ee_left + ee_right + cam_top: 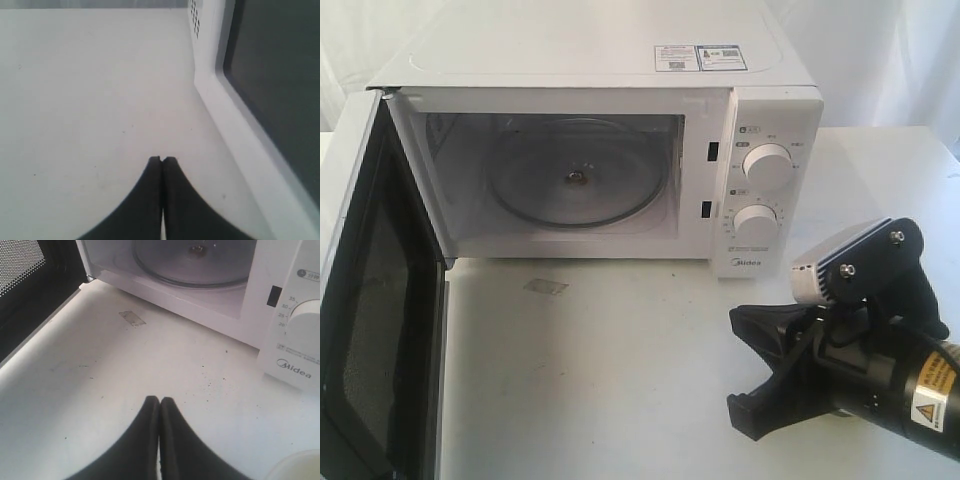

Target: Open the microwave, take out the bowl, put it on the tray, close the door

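The white microwave (pixel 770 130) stands at the back of the table with its door (pixel 380 300) swung wide open to the left. Inside, only the bare glass turntable (pixel 578 180) shows. A cream curved rim, apparently the bowl (pixel 299 465), peeks in at the corner of the right wrist view, close beside my right gripper (pixel 160 399). That gripper (pixel 740 368) sits well above the table in front of the control panel, fingertips pressed together on nothing. My left gripper (pixel 162 159) is also shut and empty, beside the door's outer face (pixel 280 75). The tray is out of view.
The open door juts forward along the left side of the table. A small grey patch (pixel 546 287) lies on the white tabletop (pixel 620 380) in front of the oven opening. Two round dials (pixel 767 165) face forward on the control panel.
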`<state>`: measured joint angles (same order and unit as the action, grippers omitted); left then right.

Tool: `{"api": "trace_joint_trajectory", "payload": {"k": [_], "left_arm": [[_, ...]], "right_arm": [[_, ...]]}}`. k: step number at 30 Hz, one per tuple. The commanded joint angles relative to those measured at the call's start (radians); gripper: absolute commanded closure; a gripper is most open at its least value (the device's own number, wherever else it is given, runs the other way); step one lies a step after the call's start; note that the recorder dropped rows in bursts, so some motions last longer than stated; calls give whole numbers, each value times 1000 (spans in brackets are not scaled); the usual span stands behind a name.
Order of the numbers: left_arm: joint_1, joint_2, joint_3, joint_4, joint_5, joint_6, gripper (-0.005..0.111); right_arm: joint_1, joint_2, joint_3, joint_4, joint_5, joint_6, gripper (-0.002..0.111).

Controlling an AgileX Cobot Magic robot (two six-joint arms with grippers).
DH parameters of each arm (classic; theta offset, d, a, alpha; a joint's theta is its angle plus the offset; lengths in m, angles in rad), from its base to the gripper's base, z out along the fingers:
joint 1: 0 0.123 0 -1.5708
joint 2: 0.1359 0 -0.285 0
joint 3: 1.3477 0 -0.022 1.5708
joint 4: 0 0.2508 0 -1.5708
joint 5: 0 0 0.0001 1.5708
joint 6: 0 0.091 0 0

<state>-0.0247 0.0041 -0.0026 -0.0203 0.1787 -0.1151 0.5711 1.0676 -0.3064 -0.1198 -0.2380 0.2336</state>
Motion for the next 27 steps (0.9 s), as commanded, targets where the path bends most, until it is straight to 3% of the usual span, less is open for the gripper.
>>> {"api": "trace_joint_trajectory", "payload": {"k": [1,4,7,9,10,15,16,27], "left_arm": [[1,-4,3,-124,-151,-182,107],[1,-4,-23,-124,-68,-182,107],[1,6,-67,-141,-93,-199,107],[1,63,-173,-141,-64,-199,107],[1,93,-212,-141,-4,-195,107],[1,367,-505,-143,576,-43,107],[1,396,-528,-143,614,-22,107],[1,471,-568,-173,540,64,107]], "right_arm": [[6,-7,6,-11,-12,-5,108],[6,-7,13,-11,-18,-5,108],[6,-7,17,-11,-33,-3,108],[6,-7,17,-11,-33,-3,108],[6,-7,17,-11,-33,-3,108],[6,-7,17,-11,-35,-3,108],[6,-7,17,-11,-35,-3,108],[6,-7,17,-11,-26,-1,108]]}}
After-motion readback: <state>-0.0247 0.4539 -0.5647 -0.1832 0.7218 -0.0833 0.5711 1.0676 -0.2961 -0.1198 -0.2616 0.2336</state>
